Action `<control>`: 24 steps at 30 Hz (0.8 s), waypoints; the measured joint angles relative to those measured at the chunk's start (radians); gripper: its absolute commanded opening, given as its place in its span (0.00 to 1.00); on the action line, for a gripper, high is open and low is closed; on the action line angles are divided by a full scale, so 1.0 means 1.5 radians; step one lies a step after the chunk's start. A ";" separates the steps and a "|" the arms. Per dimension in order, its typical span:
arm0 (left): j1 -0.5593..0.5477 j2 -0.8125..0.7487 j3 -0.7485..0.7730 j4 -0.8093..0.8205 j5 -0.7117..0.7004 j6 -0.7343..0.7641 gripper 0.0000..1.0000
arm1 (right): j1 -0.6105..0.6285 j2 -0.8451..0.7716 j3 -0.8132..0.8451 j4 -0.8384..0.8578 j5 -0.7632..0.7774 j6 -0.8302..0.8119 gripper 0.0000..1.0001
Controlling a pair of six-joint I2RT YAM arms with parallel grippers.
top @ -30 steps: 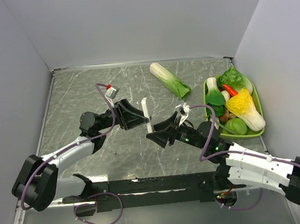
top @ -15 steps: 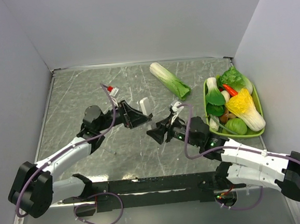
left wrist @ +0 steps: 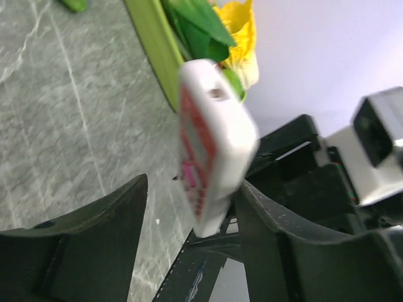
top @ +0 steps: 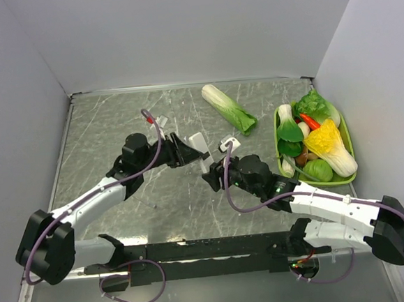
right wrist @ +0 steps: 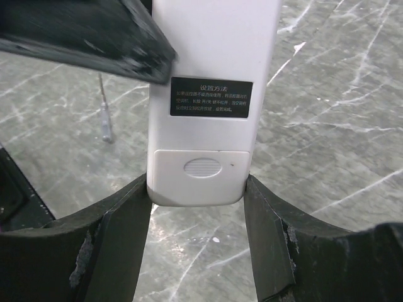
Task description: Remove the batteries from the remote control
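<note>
The white remote control (top: 200, 145) hangs above the table's middle, between both arms. My right gripper (top: 210, 172) is shut on its lower end. In the right wrist view both fingers press the sides of the remote control (right wrist: 211, 82); its back faces the camera, with a black label and the battery cover (right wrist: 200, 168) closed. The batteries are hidden. My left gripper (top: 186, 152) is open around the remote's other end. In the left wrist view the remote control (left wrist: 214, 138) leans on one finger (left wrist: 277, 239), with a gap to the other.
A green basket (top: 348, 136) full of vegetables sits at the right, with a red chili among them. A long cabbage (top: 228, 108) lies on the table behind the grippers. A thin tool (right wrist: 105, 119) lies on the marble below. Grey walls enclose the table.
Both grippers and the remote have shifted toward the back of the table. The left gripper opened wider, then narrowed again. The right gripper kept its grip.
</note>
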 measured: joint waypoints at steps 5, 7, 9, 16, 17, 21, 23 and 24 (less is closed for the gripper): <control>0.000 0.032 0.000 0.000 -0.001 -0.013 0.56 | 0.006 0.009 0.000 -0.004 0.019 -0.011 0.27; 0.000 0.042 0.006 -0.001 -0.001 -0.016 0.57 | 0.007 0.017 0.001 -0.008 0.023 -0.012 0.27; 0.000 0.054 0.016 0.001 0.001 -0.018 0.55 | 0.010 0.033 0.010 -0.022 0.026 -0.014 0.27; 0.001 0.080 0.027 -0.001 0.004 -0.024 0.13 | 0.017 0.052 0.021 -0.035 0.046 -0.015 0.52; 0.002 0.085 0.027 -0.002 0.005 -0.029 0.10 | 0.017 0.052 0.021 -0.039 0.049 -0.017 0.64; 0.001 0.093 0.027 -0.005 0.015 -0.033 0.01 | 0.018 0.056 0.028 -0.064 0.034 -0.011 0.95; 0.005 0.093 0.027 -0.006 0.023 -0.026 0.01 | 0.018 0.056 0.046 -0.076 0.013 0.001 1.00; 0.009 0.092 0.027 -0.006 0.028 -0.021 0.01 | 0.018 0.056 0.054 -0.077 0.005 0.008 1.00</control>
